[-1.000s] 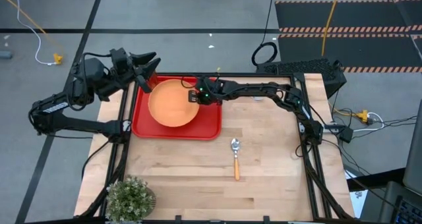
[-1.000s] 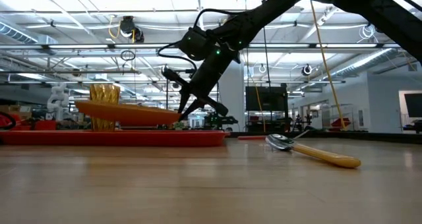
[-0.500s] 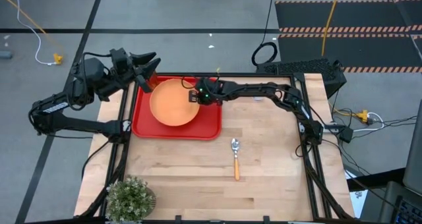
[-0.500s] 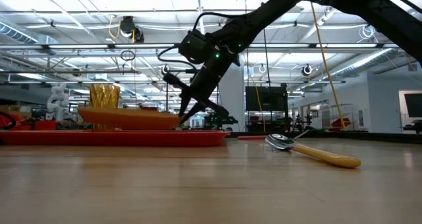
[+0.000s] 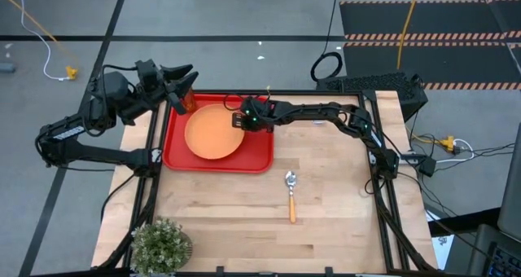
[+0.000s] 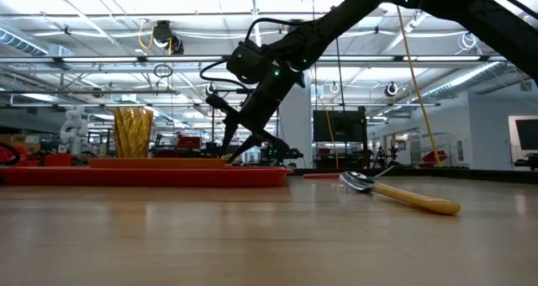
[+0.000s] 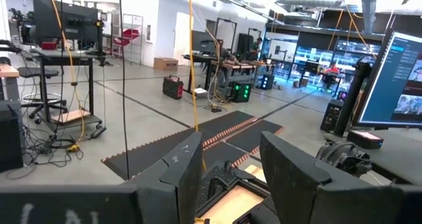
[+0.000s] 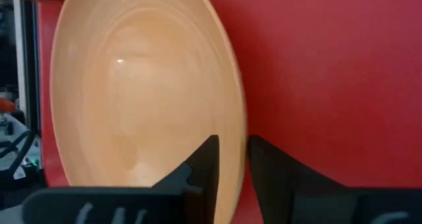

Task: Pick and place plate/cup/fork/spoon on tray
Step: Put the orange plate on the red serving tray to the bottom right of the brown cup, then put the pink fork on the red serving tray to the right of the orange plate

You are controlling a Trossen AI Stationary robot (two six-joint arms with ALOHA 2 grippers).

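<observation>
The plate (image 5: 214, 131) lies flat on the tray (image 5: 259, 157), with the right gripper (image 5: 242, 120) at its 3 o'clock rim, jaws slightly parted astride the thin edge. It looks like light, stiff, slick plastic, best pinched at the rim. The cup (image 5: 188, 100) stands at the tray's 11 o'clock corner. The spoon (image 5: 291, 193) waits on the bench; its slim orange handle suits a grasp. The left gripper (image 5: 181, 76) hovers near the cup, jaws released.

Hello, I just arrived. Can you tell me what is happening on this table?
The right gripper is at the rim of the orange plate, which lies flat on the red tray; its fingers straddle the rim. The cup stands on the tray behind the plate. The spoon lies on the table. The left gripper waits above the tray's far left corner.
</observation>
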